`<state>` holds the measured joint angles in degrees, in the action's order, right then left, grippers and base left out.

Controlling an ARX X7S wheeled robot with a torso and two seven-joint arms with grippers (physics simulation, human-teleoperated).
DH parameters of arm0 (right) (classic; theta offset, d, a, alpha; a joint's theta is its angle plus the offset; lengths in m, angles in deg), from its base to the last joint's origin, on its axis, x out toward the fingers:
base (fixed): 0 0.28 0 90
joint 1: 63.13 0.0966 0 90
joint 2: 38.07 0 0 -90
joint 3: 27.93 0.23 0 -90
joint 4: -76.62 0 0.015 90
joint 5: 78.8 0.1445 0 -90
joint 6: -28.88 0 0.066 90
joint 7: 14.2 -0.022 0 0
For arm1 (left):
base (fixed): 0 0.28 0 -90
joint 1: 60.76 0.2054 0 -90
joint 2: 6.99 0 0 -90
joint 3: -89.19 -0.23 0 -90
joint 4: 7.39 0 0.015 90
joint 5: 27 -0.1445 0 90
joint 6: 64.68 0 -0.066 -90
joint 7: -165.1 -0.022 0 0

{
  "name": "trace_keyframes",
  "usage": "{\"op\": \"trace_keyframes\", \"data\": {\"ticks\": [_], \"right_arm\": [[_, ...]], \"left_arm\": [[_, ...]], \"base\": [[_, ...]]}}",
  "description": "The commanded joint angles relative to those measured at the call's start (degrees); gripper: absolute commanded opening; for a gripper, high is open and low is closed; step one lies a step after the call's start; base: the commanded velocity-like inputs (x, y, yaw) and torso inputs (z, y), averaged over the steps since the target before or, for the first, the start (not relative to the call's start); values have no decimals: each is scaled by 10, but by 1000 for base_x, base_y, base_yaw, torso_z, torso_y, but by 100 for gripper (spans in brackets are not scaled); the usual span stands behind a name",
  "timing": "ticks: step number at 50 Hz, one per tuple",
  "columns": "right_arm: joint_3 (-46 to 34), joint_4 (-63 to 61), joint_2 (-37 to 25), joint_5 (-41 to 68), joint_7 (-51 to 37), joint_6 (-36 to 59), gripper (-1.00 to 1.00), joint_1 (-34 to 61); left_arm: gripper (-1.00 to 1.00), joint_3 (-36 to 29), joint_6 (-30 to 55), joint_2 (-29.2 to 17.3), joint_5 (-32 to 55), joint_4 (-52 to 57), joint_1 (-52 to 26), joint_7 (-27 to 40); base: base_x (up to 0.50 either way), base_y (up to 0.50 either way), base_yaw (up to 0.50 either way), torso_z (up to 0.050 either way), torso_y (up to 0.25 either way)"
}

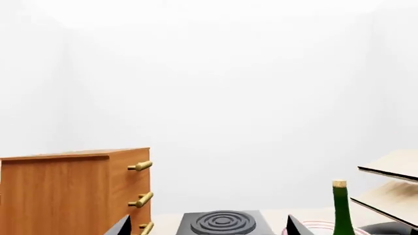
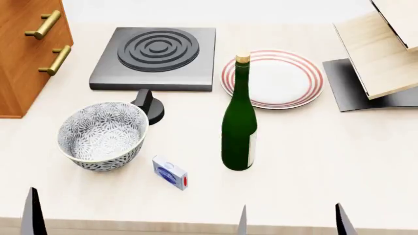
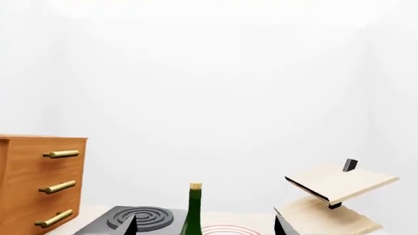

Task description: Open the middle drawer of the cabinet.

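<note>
An orange-brown wooden cabinet (image 3: 40, 183) is standing at the far left of a pale tabletop (image 2: 313, 161), showing three stacked drawer fronts with brass bar handles. The middle drawer (image 3: 58, 187) is sitting flush with the fronts above and below it. Just beside the cabinet a dark hotplate (image 2: 155, 58) with ringed grooves is lying flat, its black knob (image 2: 148, 105) pointing toward a patterned bowl (image 2: 103, 135). A green wine bottle (image 2: 240, 122) is standing upright near the centre, in front of a red-rimmed plate (image 2: 274, 78). A small blue and white box (image 2: 170, 173) is lying near the bowl. At the far right a pale slanted wooden rack (image 2: 379, 49) is leaning on a dark base. Both grippers are hanging at the table's near edge (only dark fingertips are showing): the left gripper (image 1: 207, 226) and the right gripper (image 3: 205, 225) each have fingers spread apart, holding nothing.
</note>
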<state>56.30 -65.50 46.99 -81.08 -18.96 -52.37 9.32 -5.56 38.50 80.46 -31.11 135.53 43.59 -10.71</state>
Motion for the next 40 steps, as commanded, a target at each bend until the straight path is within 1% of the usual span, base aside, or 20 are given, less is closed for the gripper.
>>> {"op": "trace_keyframes", "data": {"ticks": [1, 10, 13, 40], "right_arm": [[15, -79, 43, -20, 51, -22, 100, -46], [12, -79, 47, -25, 49, -13, 100, -46], [11, -79, 47, -26, 49, -15, 100, -48], [5, -79, 48, -34, 53, -13, 100, -49]], "left_arm": [[100, 0, -10, 23, -19, 71, 33, -26], [100, 3, -33, 24, -15, 71, 46, -21], [100, 2, -33, 24, -17, 71, 46, -20], [100, -5, -16, 23, -26, 71, 39, -17]], "base": [[0, 0, 0, 0, 0], [0, 0, 0, 0, 0], [197, 0, 0, 0, 0], [493, 0, 0, 0, 0]]}}
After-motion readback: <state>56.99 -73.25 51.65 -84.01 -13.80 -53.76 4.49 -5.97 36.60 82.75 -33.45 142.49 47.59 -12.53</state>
